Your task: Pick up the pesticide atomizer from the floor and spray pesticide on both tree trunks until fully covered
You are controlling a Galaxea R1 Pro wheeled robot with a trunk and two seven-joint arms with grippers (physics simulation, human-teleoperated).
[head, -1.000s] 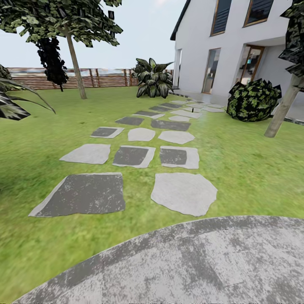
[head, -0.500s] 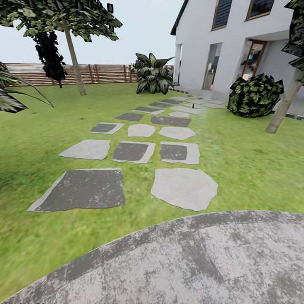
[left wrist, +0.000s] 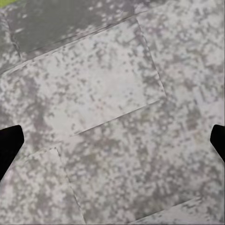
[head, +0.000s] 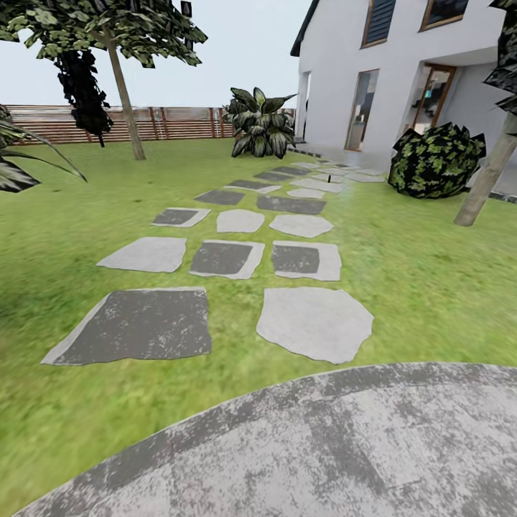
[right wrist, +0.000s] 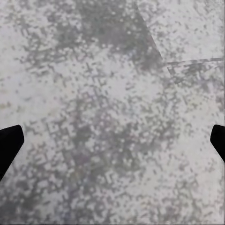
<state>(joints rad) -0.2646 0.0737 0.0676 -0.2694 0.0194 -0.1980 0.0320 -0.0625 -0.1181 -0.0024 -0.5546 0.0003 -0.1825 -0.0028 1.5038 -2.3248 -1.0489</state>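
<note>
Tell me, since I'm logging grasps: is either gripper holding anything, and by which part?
Nothing held: left gripper and right gripper both open over grey stone paving.

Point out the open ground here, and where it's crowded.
Open lawn runs right of the stepping stones, short of the bush and leaning trunk; more lies left of the stones, before the fence. Crowded: plants near the house.

Green lawn spreads ahead of me, and grey paving slabs lie flat in it — some pale, some dark-centred — in a loose path running toward the house. Nearest me a broad curved paved patch of mottled grey stone covers the ground — under both my wrists too.
</note>
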